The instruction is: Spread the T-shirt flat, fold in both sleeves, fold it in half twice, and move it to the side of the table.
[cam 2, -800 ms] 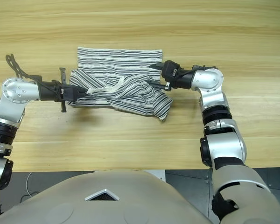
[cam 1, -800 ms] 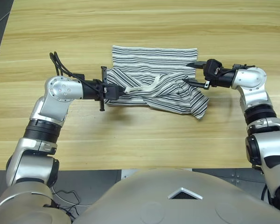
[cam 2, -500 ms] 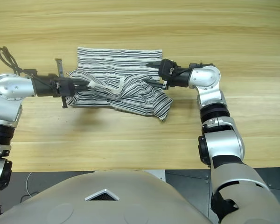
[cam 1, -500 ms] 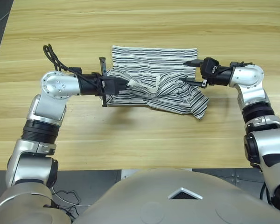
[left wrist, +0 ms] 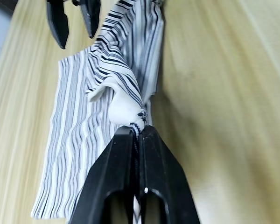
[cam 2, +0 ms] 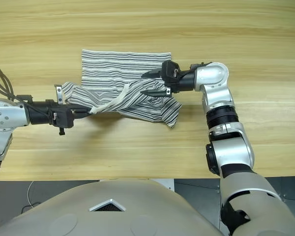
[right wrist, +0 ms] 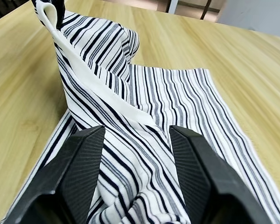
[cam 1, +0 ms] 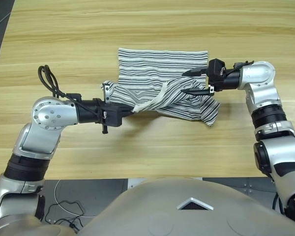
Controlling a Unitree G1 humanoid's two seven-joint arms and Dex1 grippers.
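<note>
Gripping the T-shirt's [cam 1: 157,61] neckband, the left pincer [cam 1: 132,109] is holding it taut. The right pincer [cam 1: 184,83] is hovering nearby, fingers apart.

Our left gripper [cam 1: 132,109] points right, clamped on the T-shirt [cam 1: 157,61]. Our right gripper [cam 1: 186,83] points left, its fingers [cam 1: 194,73] spread apart.
</note>
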